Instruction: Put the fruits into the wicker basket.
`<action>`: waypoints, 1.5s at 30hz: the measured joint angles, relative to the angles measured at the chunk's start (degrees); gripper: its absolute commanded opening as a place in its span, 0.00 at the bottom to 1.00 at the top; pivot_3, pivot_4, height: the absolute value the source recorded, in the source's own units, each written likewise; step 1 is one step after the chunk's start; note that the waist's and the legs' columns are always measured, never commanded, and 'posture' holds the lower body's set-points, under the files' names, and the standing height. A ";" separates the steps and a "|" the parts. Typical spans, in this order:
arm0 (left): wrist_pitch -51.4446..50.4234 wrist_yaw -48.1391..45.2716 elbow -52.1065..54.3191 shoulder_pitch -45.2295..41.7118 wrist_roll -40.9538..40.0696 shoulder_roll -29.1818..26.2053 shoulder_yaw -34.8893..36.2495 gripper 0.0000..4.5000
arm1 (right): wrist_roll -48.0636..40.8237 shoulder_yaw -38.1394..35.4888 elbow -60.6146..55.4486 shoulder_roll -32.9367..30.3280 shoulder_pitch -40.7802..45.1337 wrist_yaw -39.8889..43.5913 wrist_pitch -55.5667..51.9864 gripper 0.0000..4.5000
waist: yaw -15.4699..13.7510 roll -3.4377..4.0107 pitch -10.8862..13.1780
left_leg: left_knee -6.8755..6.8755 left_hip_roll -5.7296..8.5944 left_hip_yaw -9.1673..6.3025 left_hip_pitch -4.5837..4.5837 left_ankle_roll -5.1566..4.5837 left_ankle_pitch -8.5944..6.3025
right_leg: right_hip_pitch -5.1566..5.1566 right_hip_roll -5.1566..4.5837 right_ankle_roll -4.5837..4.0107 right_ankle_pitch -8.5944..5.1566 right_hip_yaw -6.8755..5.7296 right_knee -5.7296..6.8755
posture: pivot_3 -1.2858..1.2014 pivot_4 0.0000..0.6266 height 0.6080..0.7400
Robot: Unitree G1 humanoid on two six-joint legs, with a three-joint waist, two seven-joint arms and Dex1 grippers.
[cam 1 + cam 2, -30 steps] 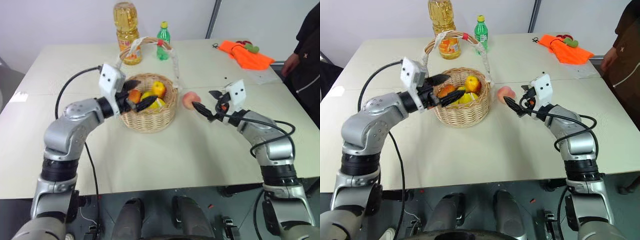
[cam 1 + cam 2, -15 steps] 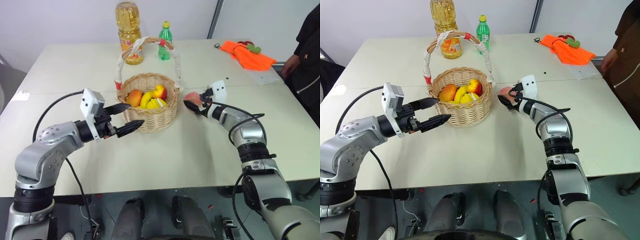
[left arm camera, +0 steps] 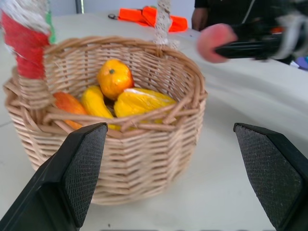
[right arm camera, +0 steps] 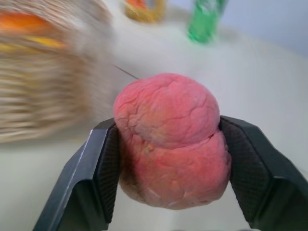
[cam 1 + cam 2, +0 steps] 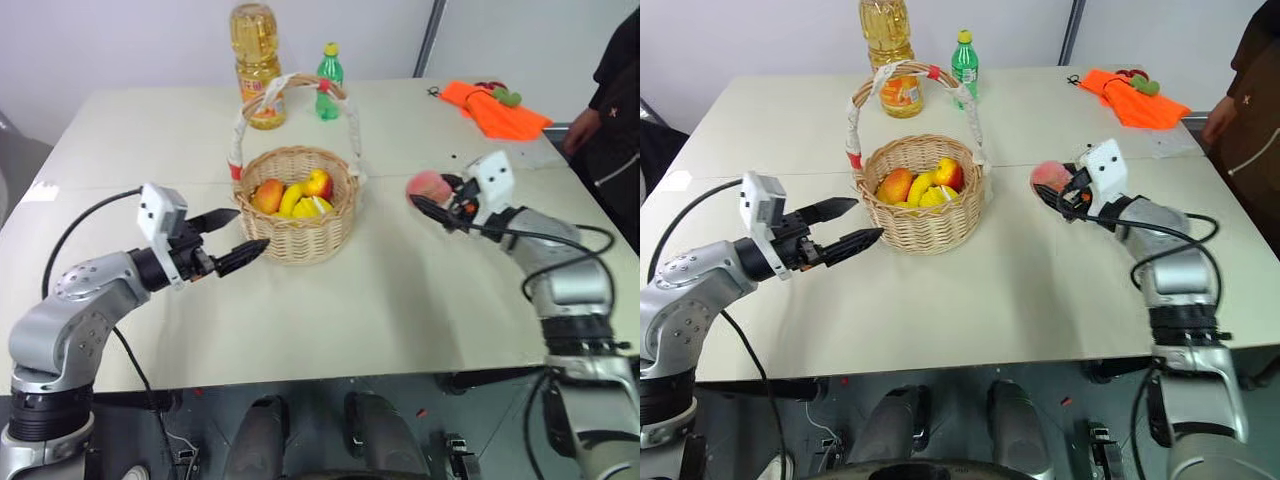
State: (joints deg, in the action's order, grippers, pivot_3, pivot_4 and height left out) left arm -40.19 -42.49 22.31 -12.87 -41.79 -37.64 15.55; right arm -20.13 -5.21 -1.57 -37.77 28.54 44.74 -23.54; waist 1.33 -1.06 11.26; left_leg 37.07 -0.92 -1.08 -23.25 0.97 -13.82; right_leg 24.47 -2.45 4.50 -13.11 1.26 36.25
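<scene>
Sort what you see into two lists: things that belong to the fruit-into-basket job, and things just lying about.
Belongs to the job: peach in the right claw; red-and-yellow fruit; bananas; orange fruit; wicker basket.

Just lying about: oil bottle; green bottle; orange cloth.

wicker basket [image 3: 144, 159] holds bananas [image 3: 139, 102] and orange fruit [image 3: 114, 78].

The two head views looked forward and down from above over the table [image 5: 330, 300], sharing nearly the same scene, slightly offset sideways. The left wrist camera sat low and close, facing the wicker basket [image 3: 120, 139] side-on, with the peach [image 3: 215, 42] beyond, also seen from the head. The right wrist camera looked very near at the peach; the blurred shape behind was probably the basket.
</scene>
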 measured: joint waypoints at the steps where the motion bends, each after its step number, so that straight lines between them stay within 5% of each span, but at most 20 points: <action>1: 1.12 -0.60 -0.66 0.50 0.03 0.01 0.34 1.00 | -2.37 -0.04 -3.35 -0.01 -0.17 1.55 -1.89 0.57 | 0.18 0.00 0.00 | 0.00 -0.04 -0.01 0.02 0.00 0.00 | 0.00 0.06 -0.11 -0.01 0.00 0.02 | 0.52 0.24 1.00; 9: 5.20 -2.44 -2.57 1.55 0.00 0.62 1.51 1.00 | -6.53 9.21 -13.59 11.87 8.84 -4.26 -11.88 0.57 | 0.25 0.00 0.00 | 0.02 -0.04 -0.11 -0.01 0.00 0.00 | 0.02 0.06 -0.13 -0.01 -0.02 0.11 | 0.52 0.24 1.00; 13: 5.69 -1.99 -2.48 1.55 -0.01 1.60 1.09 1.00 | -0.07 14.02 -5.46 19.31 14.28 -11.66 -11.87 0.99 | -0.47 -0.01 -0.01 | 0.03 0.00 -0.08 -0.06 0.01 0.01 | 0.04 -0.03 -0.13 -0.01 -0.02 0.06 | 0.52 0.24 1.00; 19: 5.71 -0.78 -1.56 3.37 -0.13 1.80 1.12 1.00 | 3.12 14.90 -3.03 20.73 14.35 -14.08 -10.33 0.99 | -0.57 -0.01 -0.01 | 0.02 0.08 -0.03 -0.16 0.01 0.00 | 0.08 -0.19 -0.07 0.02 -0.02 -0.05 | 0.52 0.24 1.00; 28: 5.99 -0.11 -0.74 4.16 -0.89 2.14 1.49 1.00 | -1.54 6.64 -9.46 15.80 9.35 -10.24 -10.85 0.99 | -0.27 -0.02 -0.01 | 0.02 0.03 -0.03 -0.09 0.01 0.00 | 0.06 -0.07 -0.15 0.00 -0.02 -0.02 | 0.52 0.24 1.00; 35: 7.16 -0.39 -1.07 2.97 -1.22 2.43 1.17 1.00 | 0.74 5.25 2.99 21.83 13.33 -17.51 -9.29 0.99 | -0.16 -0.02 -0.01 | -0.01 -0.01 -0.03 -0.07 0.01 0.00 | 0.07 0.01 -0.13 0.01 -0.02 0.03 | 0.52 0.24 1.00; 39: 7.25 -0.40 -1.39 2.87 -1.21 2.70 0.88 1.00 | 0.92 4.51 10.64 24.72 17.02 -18.40 -5.82 0.71 | -0.31 -0.02 -0.01 | -0.01 0.00 -0.03 -0.09 0.01 0.00 | 0.08 -0.01 0.00 0.08 -0.03 0.01 | 0.52 0.24 1.00; 45: 7.27 -0.09 -1.30 3.09 -1.25 2.69 0.93 1.00 | 0.92 2.32 13.81 25.34 17.44 -19.19 -3.59 0.01 | -0.36 -0.01 -0.01 | -0.01 0.02 -0.04 -0.11 0.01 0.00 | 0.08 -0.05 -0.01 0.08 -0.02 -0.01 | 0.52 0.24 1.00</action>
State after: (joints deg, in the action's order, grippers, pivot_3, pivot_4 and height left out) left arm -32.92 -42.59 21.01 -9.78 -43.03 -34.95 16.48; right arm -19.21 -2.89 12.24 -12.43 45.98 25.55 -27.13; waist 0.97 -1.08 11.25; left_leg 37.06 -0.90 -1.11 -23.36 0.98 -13.82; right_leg 24.54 -2.50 4.50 -13.03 1.24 36.24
